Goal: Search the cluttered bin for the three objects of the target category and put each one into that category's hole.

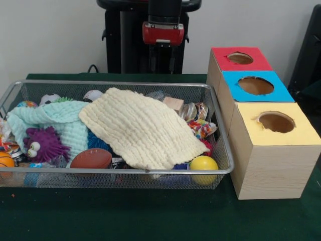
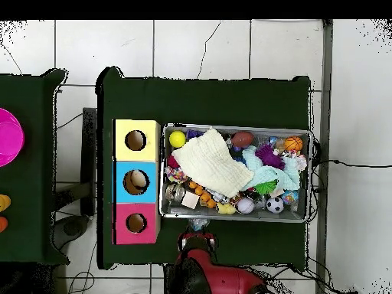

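The gripper (image 1: 163, 52) hangs behind the far rim of the wire bin (image 1: 220, 143), above the green table and over nothing in the bin. Its lower part is dark against the dark pedestal, so I cannot tell how it is set, and it seems to carry nothing.

The bin is very full. A cream cloth (image 1: 143, 128) lies over its middle and reaches down to the near rim, and a mint cloth (image 1: 60, 123) covers the left part. At the near right corner there is a yellow ball (image 1: 203, 163). A brown toy football (image 1: 91, 158) lies against the near rim, left of middle, and a purple spiky toy (image 1: 44, 144) with big eyes sits near the left end. Along the far rim small balls and shiny wrapped things show.

Just beside the right end of the bin stand three boxes in a row: the yellow box (image 1: 281, 150) nearest, the blue box (image 1: 256, 86) in the middle, the red box (image 1: 239, 59) at the far end, each with a round hole on top. In the overhead view something pale possibly lies inside the blue hole (image 2: 136, 182); the other two holes look dark.

So at most one object may be sorted. I judge the search is mostly left to do, and the cloths probably hide more things.
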{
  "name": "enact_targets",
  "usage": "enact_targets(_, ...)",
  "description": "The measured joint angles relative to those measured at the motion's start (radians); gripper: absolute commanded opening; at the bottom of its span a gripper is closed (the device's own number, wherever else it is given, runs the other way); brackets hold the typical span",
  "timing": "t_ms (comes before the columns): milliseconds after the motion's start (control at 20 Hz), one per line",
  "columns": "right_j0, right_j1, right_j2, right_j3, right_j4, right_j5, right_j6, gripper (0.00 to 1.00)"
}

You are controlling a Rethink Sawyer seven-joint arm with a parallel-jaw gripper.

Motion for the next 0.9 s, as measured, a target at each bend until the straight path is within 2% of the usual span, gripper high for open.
enact_targets(900,0.019,0.077,-0.007,0.0,-0.006,-0.042,0.0,1.0)
